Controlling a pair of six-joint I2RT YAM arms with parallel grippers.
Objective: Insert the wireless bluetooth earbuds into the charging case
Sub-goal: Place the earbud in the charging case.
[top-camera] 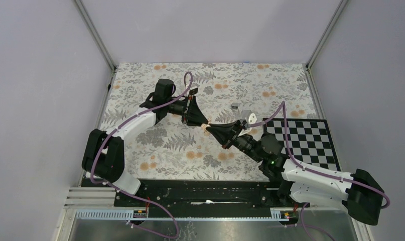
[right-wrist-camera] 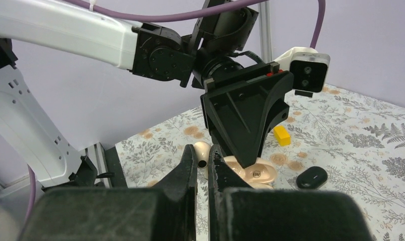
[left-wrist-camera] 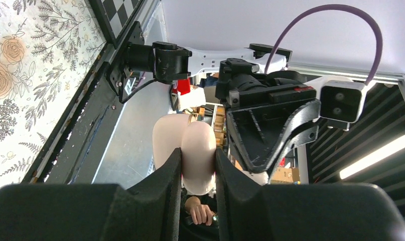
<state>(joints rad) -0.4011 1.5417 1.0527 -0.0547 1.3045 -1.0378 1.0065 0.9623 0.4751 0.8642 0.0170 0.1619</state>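
The charging case [right-wrist-camera: 311, 176] is held up in the left tool. It is glossy, rounded and probably light, so we expect it to slip and would pinch it across its short sides. It looks open, and we cannot tell what is inside. An earbud shows. The left tool [left-wrist-camera: 197, 159] clamps the peach case [left-wrist-camera: 190, 135]. The right tool [right-wrist-camera: 203, 156], fully closed, pinches the earbud.

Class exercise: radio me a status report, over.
Left gripper shut on peach case. Right gripper shut on an earbud. Case off mat, in left gripper. Earbud in sight.
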